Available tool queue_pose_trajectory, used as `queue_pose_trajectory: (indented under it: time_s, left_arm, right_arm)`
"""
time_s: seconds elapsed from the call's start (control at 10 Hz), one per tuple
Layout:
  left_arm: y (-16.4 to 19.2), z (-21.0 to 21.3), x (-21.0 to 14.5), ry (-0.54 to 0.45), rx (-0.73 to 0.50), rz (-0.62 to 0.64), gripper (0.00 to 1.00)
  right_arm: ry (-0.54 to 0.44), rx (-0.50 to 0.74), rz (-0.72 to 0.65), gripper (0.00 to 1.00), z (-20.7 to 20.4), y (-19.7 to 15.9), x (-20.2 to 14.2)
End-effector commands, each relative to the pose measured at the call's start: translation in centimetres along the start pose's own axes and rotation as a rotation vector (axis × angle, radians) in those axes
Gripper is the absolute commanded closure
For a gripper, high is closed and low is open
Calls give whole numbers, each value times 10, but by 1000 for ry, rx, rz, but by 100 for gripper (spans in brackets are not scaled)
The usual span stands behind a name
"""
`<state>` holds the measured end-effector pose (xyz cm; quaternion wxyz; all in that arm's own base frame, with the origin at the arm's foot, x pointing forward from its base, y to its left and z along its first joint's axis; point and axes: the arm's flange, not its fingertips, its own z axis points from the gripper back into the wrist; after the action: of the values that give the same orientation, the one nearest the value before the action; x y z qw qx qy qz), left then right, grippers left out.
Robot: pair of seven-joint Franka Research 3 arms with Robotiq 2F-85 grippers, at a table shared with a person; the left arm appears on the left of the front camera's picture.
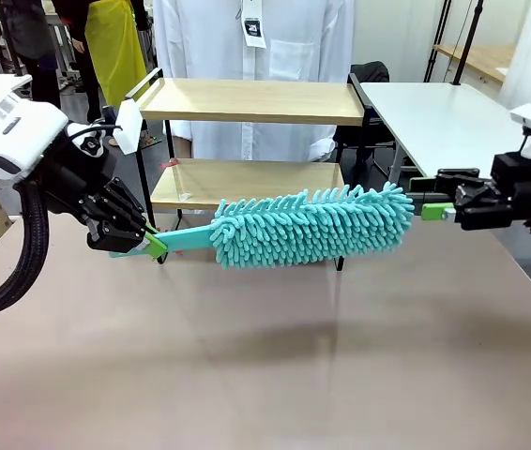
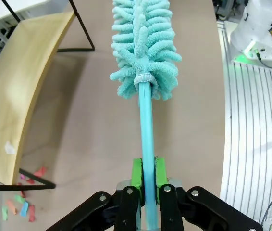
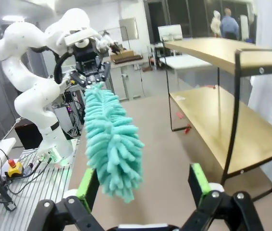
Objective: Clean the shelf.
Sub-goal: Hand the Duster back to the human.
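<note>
Duster in mid-air: the left gripper (image 1: 149, 242) is clamped tight on the flat turquoise plastic handle of a fluffy turquoise microfibre duster (image 1: 312, 225), holding it level above the beige tabletop (image 1: 265, 366). The duster head stretches across the front of the shelf (image 1: 251, 101), a two-tier rack of light wooden boards in a thin black metal frame that stands at the far edge of the tabletop. A person in a white shirt (image 1: 247, 47) stands behind the rack.

The right gripper (image 1: 434, 208) hovers at the duster's far tip with its jaws spread wide, the fluffy end lying just short of their tips and not gripped.

This looks like a handover or a steadying step before dusting; next, the duster head must be brought onto a board.

Small coloured scraps (image 2: 20, 207) lie by the rack's foot. A tag on the shirt is too small to read.
</note>
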<state>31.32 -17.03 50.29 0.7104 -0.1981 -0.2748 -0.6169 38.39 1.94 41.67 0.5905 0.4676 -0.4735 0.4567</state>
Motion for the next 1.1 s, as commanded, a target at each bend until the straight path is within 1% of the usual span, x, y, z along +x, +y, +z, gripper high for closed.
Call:
queue_pose_trajectory:
  time_s: [0.0, 0.1, 0.2, 0.4, 0.7, 0.9, 1.0]
  left_arm:
    - [2, 1, 1, -30, -4, -6, 87]
    - [2, 1, 1, -30, -4, -6, 87]
    - [2, 1, 1, -30, -4, -6, 87]
    - [2, 1, 1, -30, -4, -6, 87]
    - [2, 1, 1, -30, -4, -6, 87]
    - [2, 1, 1, -30, -4, -6, 87]
    - [2, 1, 1, -30, -4, -6, 87]
  right_arm:
    - [-74, 28, 62, 0, -13, 12, -17]
    - [-88, 7, 72, 0, -20, 19, -24]
    - [-105, 35, 59, 0, -29, 25, -28]
    - [-136, 43, 42, 0, -45, 30, -31]
    - [-121, 87, 6, 0, -71, 26, -26]
    - [-88, 142, -22, 0, -91, 26, -28]
    - [-89, 151, -27, 0, -95, 27, -29]
